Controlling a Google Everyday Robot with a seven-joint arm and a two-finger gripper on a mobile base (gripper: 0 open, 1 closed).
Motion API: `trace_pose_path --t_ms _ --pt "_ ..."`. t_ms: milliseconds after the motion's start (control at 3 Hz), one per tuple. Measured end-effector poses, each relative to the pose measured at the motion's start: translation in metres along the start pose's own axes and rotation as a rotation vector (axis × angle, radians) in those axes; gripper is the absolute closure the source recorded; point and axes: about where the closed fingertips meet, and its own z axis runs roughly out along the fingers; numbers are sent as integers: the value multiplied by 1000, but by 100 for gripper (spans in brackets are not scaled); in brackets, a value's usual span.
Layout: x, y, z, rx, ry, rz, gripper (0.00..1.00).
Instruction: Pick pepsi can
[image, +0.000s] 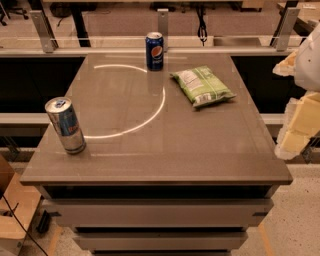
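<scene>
A: Where is the pepsi can (154, 50)?
B: Upright at the far edge of the table (175, 150), near the middle, with a green snack bag (201, 86) near it on its right.
A: And the gripper (299, 120)?
B: At the right border of the view, beyond the table's right side and well apart from the can, which stands to its left and farther back. It is spread open.
A: Anything else?
B: A taller silver-blue can (65, 125) near the front-left corner.
</scene>
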Motion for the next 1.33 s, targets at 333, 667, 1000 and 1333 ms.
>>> trace_pose_path --t_ms 333,667,1000,1333 --pt "-4 -4 -2 15 -2 11 0" --pt "-8 -22 0 44 -116 53 0" --pt "-46 -42 1 66 -292 48 0" --pt "-78 -68 8 87 -416 45 0"
